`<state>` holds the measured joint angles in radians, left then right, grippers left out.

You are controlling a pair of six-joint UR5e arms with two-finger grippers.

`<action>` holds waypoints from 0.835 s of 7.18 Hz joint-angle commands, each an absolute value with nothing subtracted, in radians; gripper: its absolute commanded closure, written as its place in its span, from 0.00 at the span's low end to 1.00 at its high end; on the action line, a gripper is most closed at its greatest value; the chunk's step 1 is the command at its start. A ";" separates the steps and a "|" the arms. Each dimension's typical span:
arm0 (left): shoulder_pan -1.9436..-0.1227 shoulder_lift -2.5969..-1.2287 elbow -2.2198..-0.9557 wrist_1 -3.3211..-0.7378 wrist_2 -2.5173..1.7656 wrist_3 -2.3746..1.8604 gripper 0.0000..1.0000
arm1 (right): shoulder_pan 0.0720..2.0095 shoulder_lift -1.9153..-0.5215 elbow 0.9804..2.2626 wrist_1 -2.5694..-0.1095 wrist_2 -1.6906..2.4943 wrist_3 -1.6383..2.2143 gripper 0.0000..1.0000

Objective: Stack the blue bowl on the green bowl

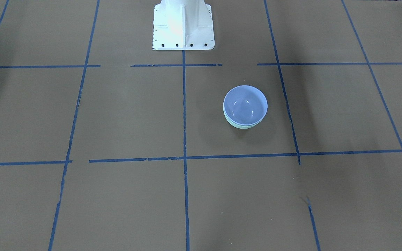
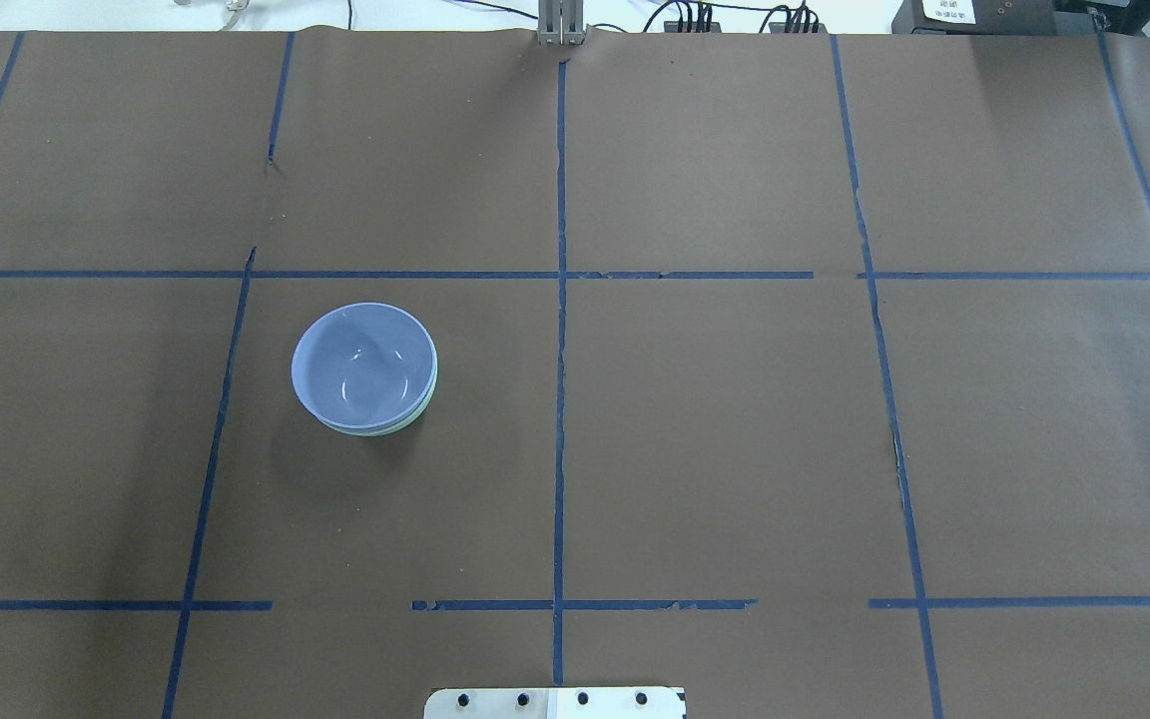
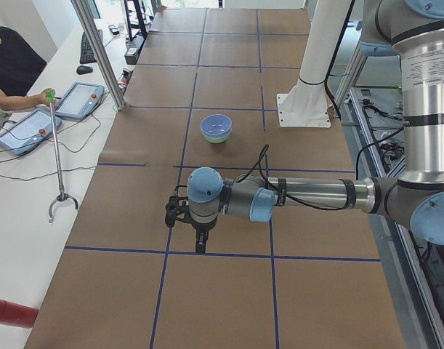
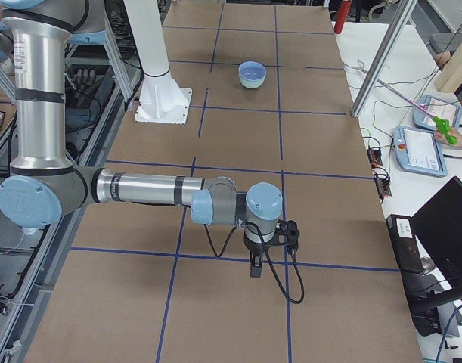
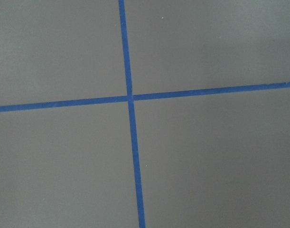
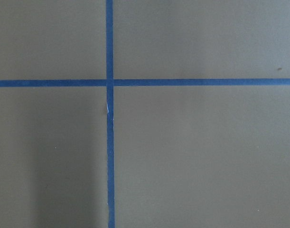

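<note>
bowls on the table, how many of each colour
blue bowl: 1, sitting inside the green one
green bowl: 1, underneath, only a sliver of its rim showing
total: 2 bowls

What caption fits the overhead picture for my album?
Blue bowl nested in green bowl on the taped brown table.

**Both arms stretched level, grippers pointing down**

The left arm (image 3: 309, 195) stands upright at the shoulder, its forearm stretched out level; its wrist turns the left gripper (image 3: 200, 243) straight down; the right arm (image 4: 147, 189) is posed alike, the right gripper (image 4: 255, 268) pointing down; how either's jaws stand cannot be told.
</note>
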<state>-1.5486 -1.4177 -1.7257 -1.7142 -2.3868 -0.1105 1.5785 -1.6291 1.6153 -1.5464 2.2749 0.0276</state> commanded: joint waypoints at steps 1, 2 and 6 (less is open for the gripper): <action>-1.572 -1.417 -1.723 -1.639 -2.367 -0.044 0.00 | 1.578 -1.629 1.615 -1.546 2.276 0.028 0.00; -1.613 -1.419 -1.723 -1.588 -2.327 -0.002 0.00 | 1.578 -1.629 1.615 -1.546 2.276 0.028 0.00; -1.626 -1.424 -1.724 -1.517 -2.319 0.077 0.00 | 1.578 -1.629 1.615 -1.546 2.276 0.028 0.00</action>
<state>-1.6244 -1.4229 -1.7251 -1.5241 -2.3161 0.0718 1.5785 -1.6291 1.6153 -1.5463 2.2763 0.0276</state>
